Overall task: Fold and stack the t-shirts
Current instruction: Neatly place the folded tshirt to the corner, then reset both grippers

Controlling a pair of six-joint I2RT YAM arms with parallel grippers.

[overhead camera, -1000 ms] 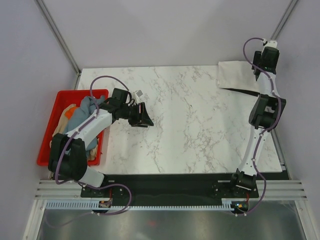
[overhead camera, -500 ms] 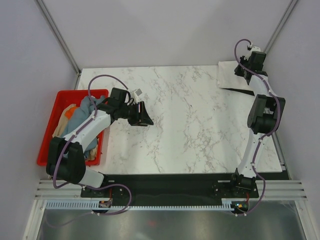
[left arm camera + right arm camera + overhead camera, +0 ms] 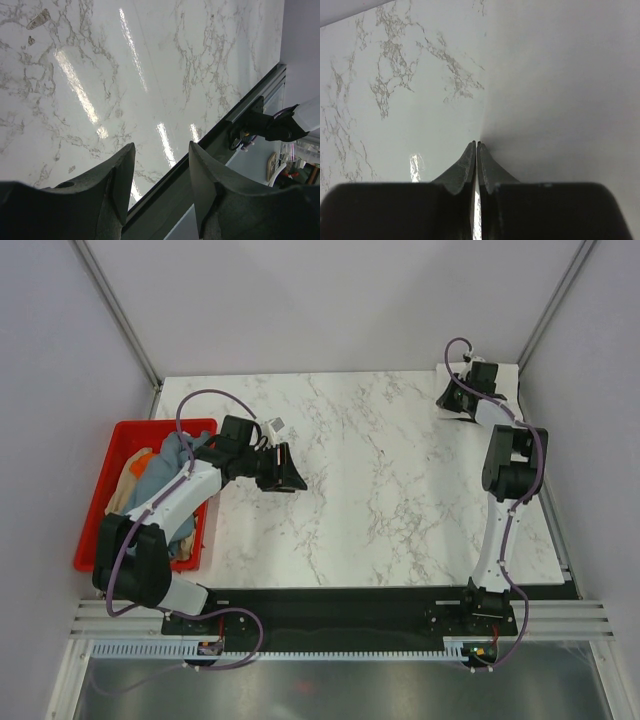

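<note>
Top view and both wrist views, one moment. The red crate (image 3: 140,428) stands on the left edge of the marble table (image 3: 380,500), just beside the left arm. It holds a loose heap of unfolded t-shirts. A grey-blue shirt (image 3: 178,452) lies uppermost at the far end, and a tan shirt (image 3: 124,482) is bunched against the crate's left wall. The white links of the left arm pass over the heap and hide part of it, but an orange patch also shows.

The left pincer (image 3: 161,151) is released. Its two dark fingers (image 3: 122,175) stand apart over bare marble with nothing between them, to the right of the crate and well apart from any cloth.

The right arm reaches to the far right corner of the table, where the cream-white t-shirt (image 3: 560,100) lies flat. In the top view the arm covers most of this shirt. The right pincer (image 3: 476,145) is clenched, with only a hairline slit between the fingertips. The tips meet the shirt's left edge exactly where cloth gives way to marble, so they appear to pinch that edge. No red print shows on the visible cloth.
</note>
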